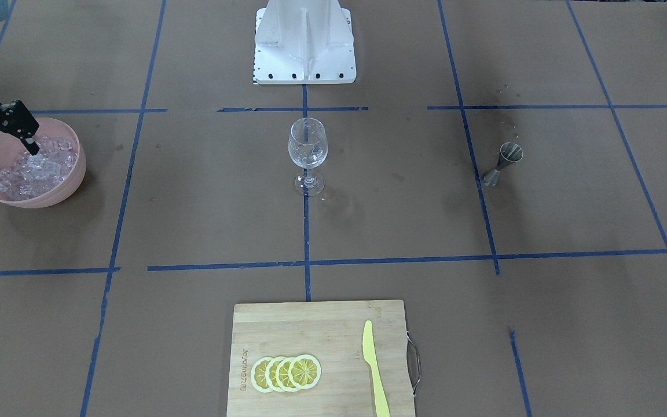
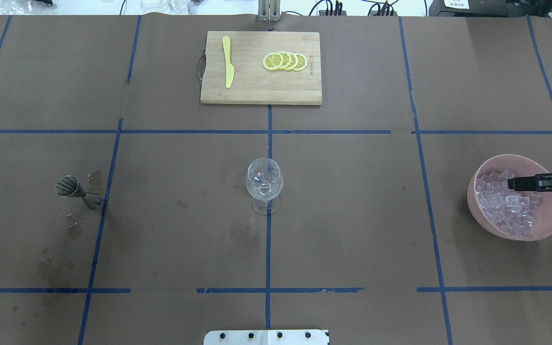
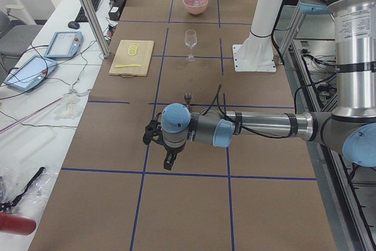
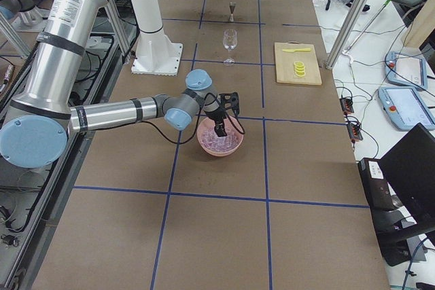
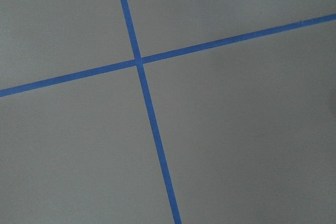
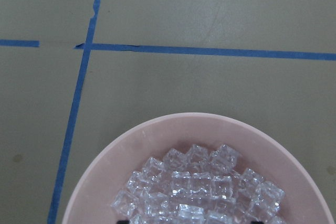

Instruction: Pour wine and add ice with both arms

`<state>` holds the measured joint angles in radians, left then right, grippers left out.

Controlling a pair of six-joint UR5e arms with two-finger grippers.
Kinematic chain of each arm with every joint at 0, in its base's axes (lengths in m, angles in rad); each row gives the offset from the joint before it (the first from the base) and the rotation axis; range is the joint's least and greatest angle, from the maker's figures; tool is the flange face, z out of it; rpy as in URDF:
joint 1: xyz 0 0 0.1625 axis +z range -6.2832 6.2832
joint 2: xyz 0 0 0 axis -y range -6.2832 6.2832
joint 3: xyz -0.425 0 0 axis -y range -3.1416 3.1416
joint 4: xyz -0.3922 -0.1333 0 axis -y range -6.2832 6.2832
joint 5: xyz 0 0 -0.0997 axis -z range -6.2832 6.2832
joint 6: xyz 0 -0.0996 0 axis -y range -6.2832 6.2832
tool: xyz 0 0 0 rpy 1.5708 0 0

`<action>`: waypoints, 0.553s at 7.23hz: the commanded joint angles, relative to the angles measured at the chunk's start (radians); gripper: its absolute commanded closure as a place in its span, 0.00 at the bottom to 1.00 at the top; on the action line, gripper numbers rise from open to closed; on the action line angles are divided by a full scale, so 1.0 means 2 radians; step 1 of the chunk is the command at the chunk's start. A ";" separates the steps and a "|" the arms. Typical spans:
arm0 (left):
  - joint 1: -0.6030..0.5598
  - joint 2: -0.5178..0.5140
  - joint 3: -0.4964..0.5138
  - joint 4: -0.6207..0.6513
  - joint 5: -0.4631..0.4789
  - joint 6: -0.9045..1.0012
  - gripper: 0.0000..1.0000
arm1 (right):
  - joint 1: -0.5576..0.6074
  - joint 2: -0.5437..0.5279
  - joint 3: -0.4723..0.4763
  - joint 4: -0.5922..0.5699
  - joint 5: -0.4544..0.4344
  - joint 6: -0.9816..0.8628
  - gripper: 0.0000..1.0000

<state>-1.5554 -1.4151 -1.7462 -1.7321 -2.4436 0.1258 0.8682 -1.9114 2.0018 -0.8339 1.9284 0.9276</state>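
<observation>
Worktop (image 2: 352,215): brown paper covering, divided into squares by blue tape lines.
Pedestal (image 1: 304,46): white, at the robot's edge, on the centre tape line.
Wine glass (image 1: 308,152): upright on the centre tape line, in front of the pedestal; it looks clear.
Jigger (image 1: 502,164): small and metal, standing on the robot's left side, well apart from the glass, with dark stains on the paper around it. Whether the wine is in it cannot be told.
Bowl (image 1: 73,179): pink, on the robot's right side, well apart from the glass.
Ice (image 1: 32,171): clear chunks heaped inside the bowl.
Right gripper (image 1: 11,153): over the bowl, jaws apart, tips still above the ice heap.
Right arm (image 4: 115,115): stretched out low towards the bowl.
Left gripper (image 3: 169,161): pointing down above bare worktop, past the jigger from the glass; its jaws are apart.
Left arm (image 3: 264,126): held level above the worktop.
Cutting board (image 1: 310,324): wooden, at the far edge, carrying overlapping lemon slices (image 1: 286,373) and a yellow knife (image 1: 373,365).
</observation>
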 commanded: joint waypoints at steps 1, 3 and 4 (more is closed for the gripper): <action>0.000 0.000 0.000 -0.004 0.000 0.000 0.00 | -0.024 -0.010 -0.001 0.000 -0.010 0.003 0.27; 0.000 0.000 0.000 -0.004 0.000 0.000 0.00 | -0.044 -0.012 -0.007 0.000 -0.016 0.002 0.29; 0.000 0.000 0.000 -0.004 0.000 0.000 0.00 | -0.049 -0.011 -0.016 0.000 -0.022 -0.001 0.30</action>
<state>-1.5555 -1.4157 -1.7471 -1.7408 -2.4436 0.1258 0.7878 -1.9343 1.9856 -0.8339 1.8954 0.9302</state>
